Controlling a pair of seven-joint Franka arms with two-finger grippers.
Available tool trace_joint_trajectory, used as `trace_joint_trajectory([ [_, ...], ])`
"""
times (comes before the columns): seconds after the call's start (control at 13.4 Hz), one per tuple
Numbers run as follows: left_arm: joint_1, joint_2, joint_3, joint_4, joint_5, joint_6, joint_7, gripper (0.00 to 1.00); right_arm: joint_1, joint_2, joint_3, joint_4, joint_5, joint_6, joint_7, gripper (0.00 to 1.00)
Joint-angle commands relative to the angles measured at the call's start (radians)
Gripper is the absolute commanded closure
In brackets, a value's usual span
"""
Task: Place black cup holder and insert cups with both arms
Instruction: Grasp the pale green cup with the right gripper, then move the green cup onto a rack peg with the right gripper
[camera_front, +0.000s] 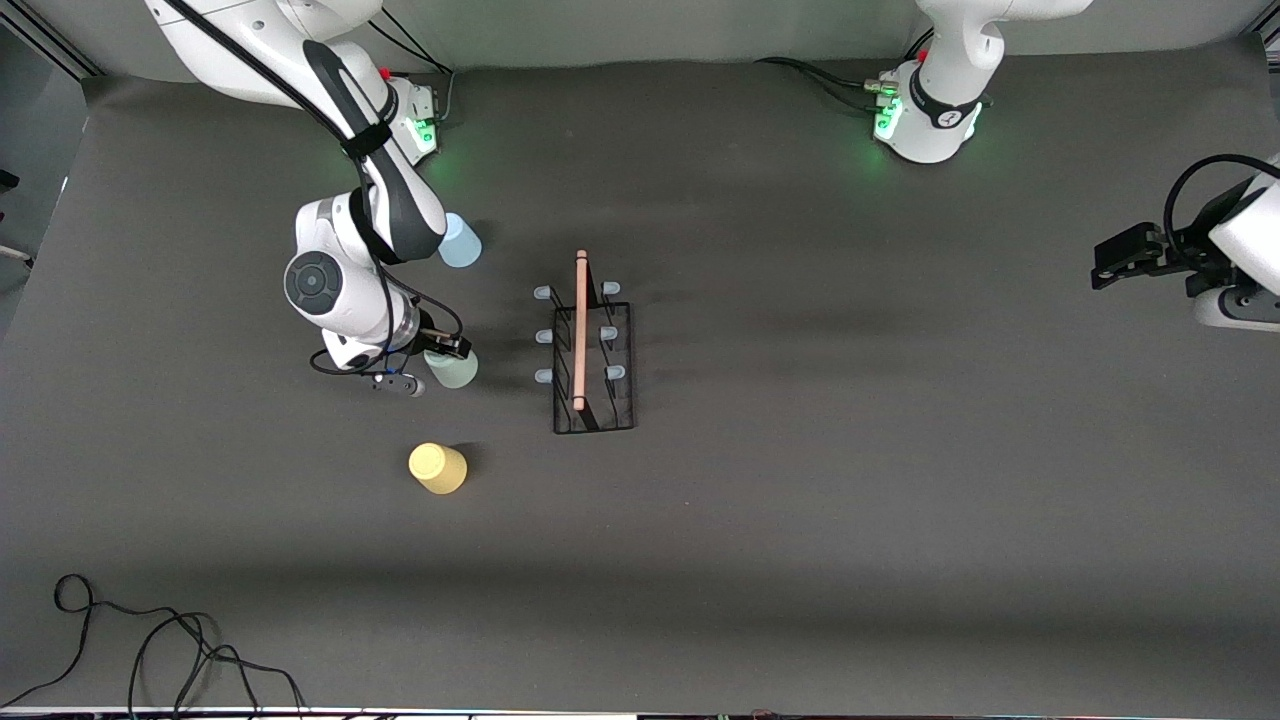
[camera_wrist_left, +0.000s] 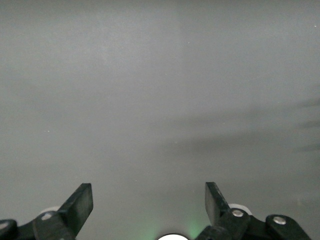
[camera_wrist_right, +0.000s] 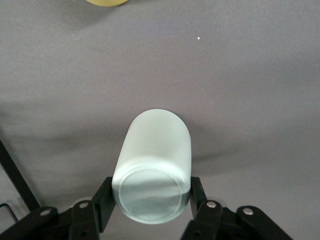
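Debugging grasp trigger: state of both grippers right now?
Left gripper: open, empty, waiting at the left arm's end of the table.
Right gripper: shut on the pale green cup, beside the black cup holder.

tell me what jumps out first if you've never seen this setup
The right gripper is shut on the pale green cup, beside the black cup holder at mid-table. The yellow cup stands nearer the front camera; the left gripper waits open.
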Motion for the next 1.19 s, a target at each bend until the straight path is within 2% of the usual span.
trace_joint_trajectory([
  [0.0, -0.020, -0.035, 0.013, -0.028, 0.014, 0.018, -0.069, 0.00, 0.013, -0.014, -0.011, 0.015, 0.021, 0.005, 0.010, 1.00],
  [0.15, -0.021, -0.035, 0.012, -0.027, 0.010, 0.021, -0.083, 0.00, 0.013, -0.062, -0.013, 0.053, 0.021, -0.076, 0.014, 1.00],
  [0.45, -0.023, -0.034, 0.010, -0.024, 0.013, 0.012, -0.073, 0.00, 0.018, -0.120, -0.004, 0.275, 0.015, -0.431, 0.135, 1.00],
  [0.75, -0.027, -0.023, 0.009, -0.013, 0.017, 0.013, -0.071, 0.00, 0.162, -0.148, 0.002, 0.319, 0.016, -0.471, 0.368, 1.00],
  [1.12, -0.020, -0.031, 0.010, -0.016, 0.010, 0.015, -0.086, 0.00, 0.266, -0.151, 0.004, 0.322, 0.016, -0.471, 0.519, 1.00],
])
